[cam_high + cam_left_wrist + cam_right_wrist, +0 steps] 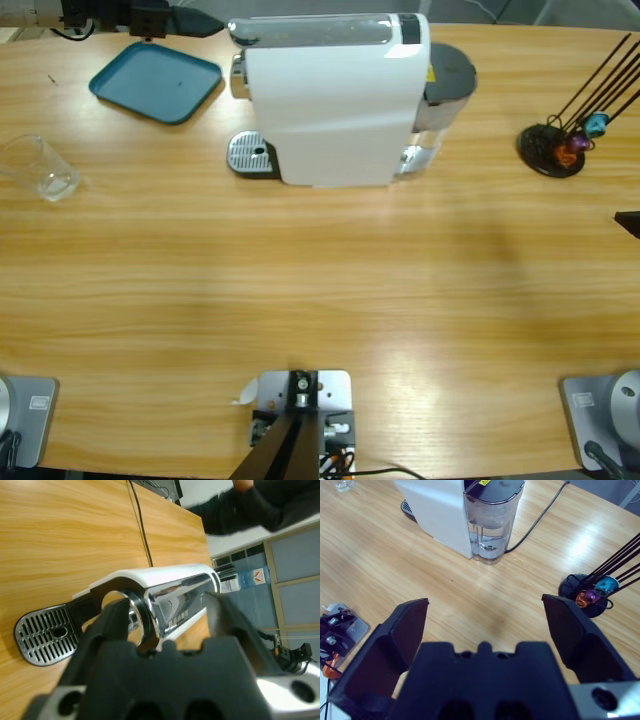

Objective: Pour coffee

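now glass (pixel 42 168) sitting upright at bench (pixel 300 290) left edge, mouth pointing up, clear, coffee inside not discernible. white coffee machine (pixel 330 100) standing crosswise behind. left hand (pixel 165 615) spread apart, right hand (pixel 485 615) gaping wide.

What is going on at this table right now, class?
Nothing is being held. The white coffee machine stands at the table's far side, its drip tray bare. An empty-looking glass sits far off near the teal tray. The left gripper faces the machine's chrome front; the right gripper hangs open above bare wood near the capsule rack.
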Available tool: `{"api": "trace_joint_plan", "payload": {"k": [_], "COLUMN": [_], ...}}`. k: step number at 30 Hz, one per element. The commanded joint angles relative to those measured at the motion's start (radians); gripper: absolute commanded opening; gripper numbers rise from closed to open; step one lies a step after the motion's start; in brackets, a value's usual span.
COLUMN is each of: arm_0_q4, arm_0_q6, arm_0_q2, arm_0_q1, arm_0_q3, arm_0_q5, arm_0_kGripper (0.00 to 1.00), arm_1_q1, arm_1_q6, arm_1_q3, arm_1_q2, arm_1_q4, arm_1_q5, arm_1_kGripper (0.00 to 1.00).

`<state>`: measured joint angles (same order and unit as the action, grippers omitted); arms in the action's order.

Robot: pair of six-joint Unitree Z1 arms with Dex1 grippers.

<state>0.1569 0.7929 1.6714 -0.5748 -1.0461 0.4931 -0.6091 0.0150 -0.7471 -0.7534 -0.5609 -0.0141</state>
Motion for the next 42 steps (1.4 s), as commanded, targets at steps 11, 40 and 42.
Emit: {"api": "trace_joint_plan", "payload": {"k": [11,40,42], "arm_0_q4": [0.009,0.014,-0.078], "arm_0_q6": [0.031,-0.056,-0.254], "arm_0_q2": [0.025,-0.067,-0.098], "arm_0_q1": [-0.028,-0.123,-0.145], "arm_0_q3": [0.046,-0.233,-0.232], "arm_0_q5": [0.023,0.044,-0.020], "arm_0_kGripper": [0.000,0.000,0.000], "arm_1_q1": [-0.011,-0.011,-0.011], "arm_1_q6": [0.006,0.008,0.010], "arm_1_q3": [0.031,0.025,0.017], "arm_1_q2": [0.006,-0.022,-0.068], "arm_1_q4": [0.006,0.004,-0.005], "arm_1_q5": [0.002,-0.012,-0.037], "arm_1_kGripper": [1.000,1.000,1.000]}}
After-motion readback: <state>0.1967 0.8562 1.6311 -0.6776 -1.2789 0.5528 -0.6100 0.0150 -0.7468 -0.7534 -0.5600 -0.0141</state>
